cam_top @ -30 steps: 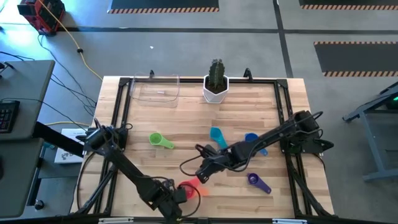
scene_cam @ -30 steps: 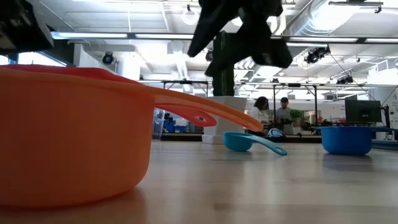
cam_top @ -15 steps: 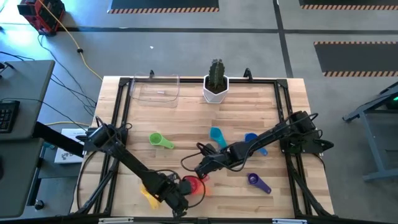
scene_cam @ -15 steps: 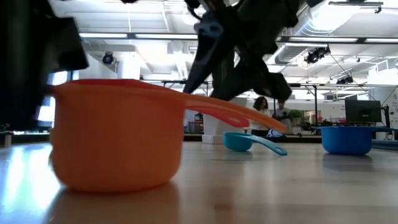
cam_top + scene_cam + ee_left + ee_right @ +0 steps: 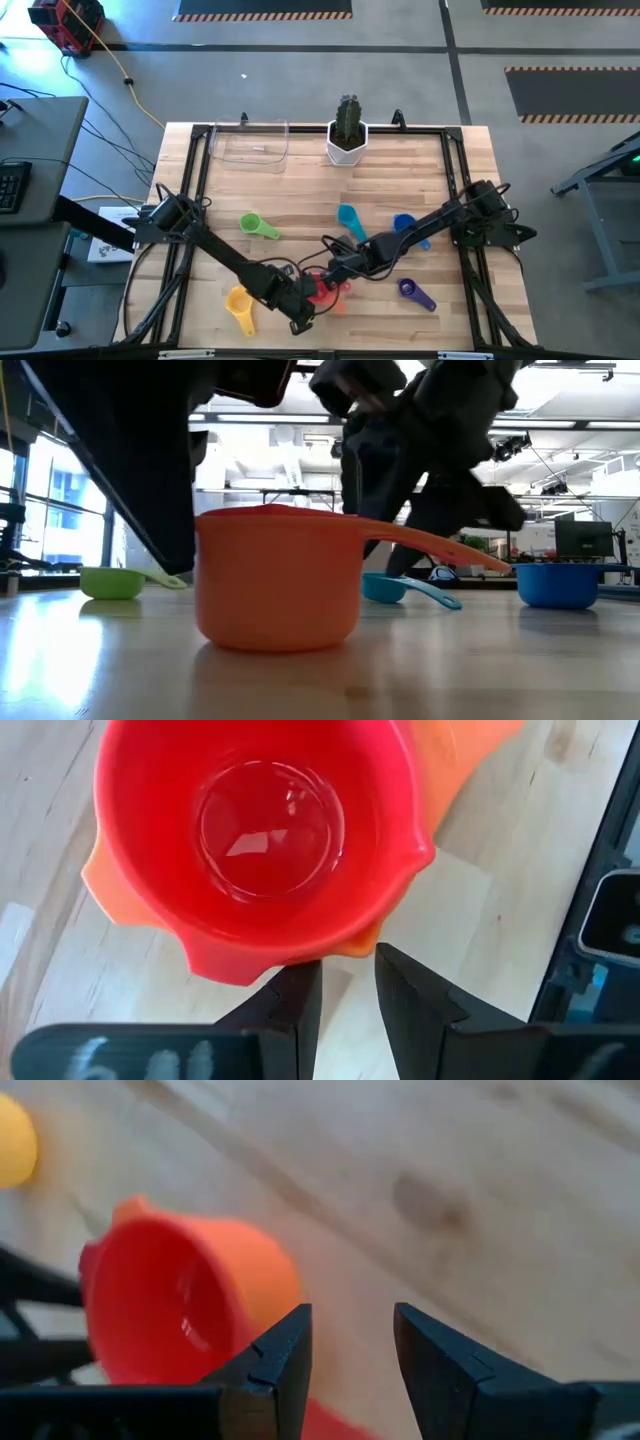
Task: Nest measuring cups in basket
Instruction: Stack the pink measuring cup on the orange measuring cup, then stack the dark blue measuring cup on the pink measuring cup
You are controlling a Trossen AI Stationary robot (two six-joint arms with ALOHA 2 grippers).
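At the table's near edge, the red cup (image 5: 318,291) sits nested in the orange cup (image 5: 280,585). The left gripper (image 5: 300,300), at its 7 o'clock, stands slightly parted, grasping nothing. The right gripper (image 5: 335,275), at 1 o'clock, is released. The basket (image 5: 252,143) lies well apart at 11 o'clock.

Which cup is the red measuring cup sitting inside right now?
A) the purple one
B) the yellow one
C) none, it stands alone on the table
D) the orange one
D: in the left wrist view the red cup sits nested in the orange cup, whose rim shows around it; the yellow cup and the purple cup lie apart on the table.
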